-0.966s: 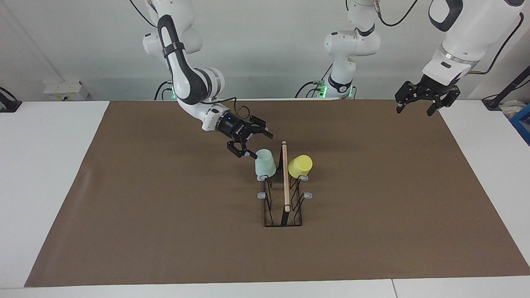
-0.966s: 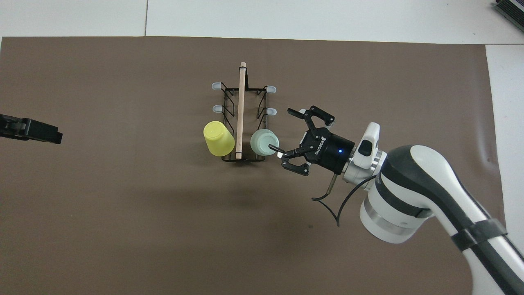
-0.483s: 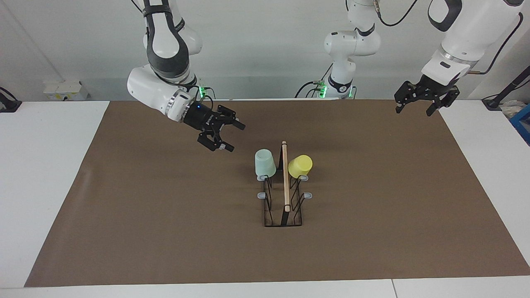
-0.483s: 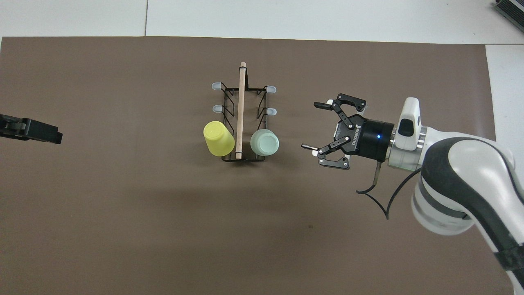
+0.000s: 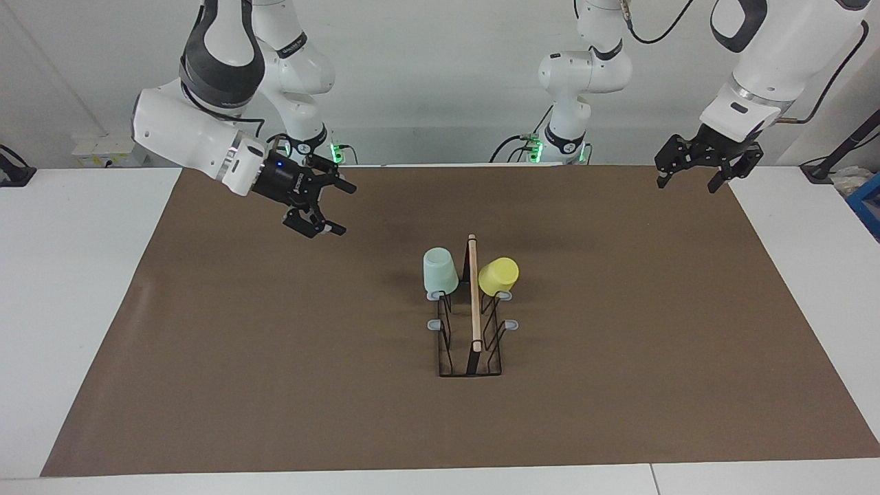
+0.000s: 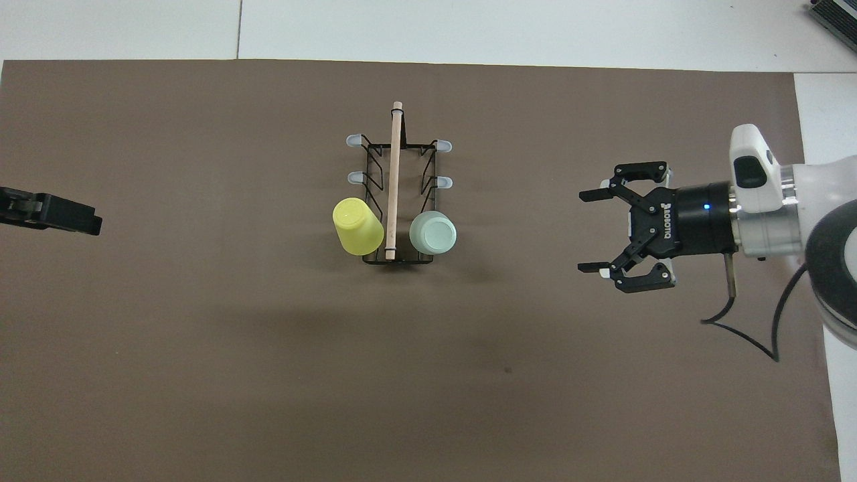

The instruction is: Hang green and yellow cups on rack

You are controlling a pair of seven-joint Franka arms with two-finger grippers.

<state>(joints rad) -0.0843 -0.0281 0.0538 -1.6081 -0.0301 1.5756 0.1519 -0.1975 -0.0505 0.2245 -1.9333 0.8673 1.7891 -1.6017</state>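
The black wire rack with its wooden rod stands mid-table; it also shows in the overhead view. The pale green cup sits upside down on the peg nearest the robots on the right arm's side. The yellow cup sits tilted on the matching peg on the left arm's side. My right gripper is open and empty, raised over the bare mat toward the right arm's end, well apart from the green cup. My left gripper is open and empty, waiting above the mat's edge at the left arm's end.
A brown mat covers the white table. The rack's other grey-tipped pegs are bare. A blue item lies at the table's edge at the left arm's end.
My right gripper has drawn back from beside the green cup toward the right arm's end of the table and risen, staying open. The cups, the rack and the left arm have not moved.
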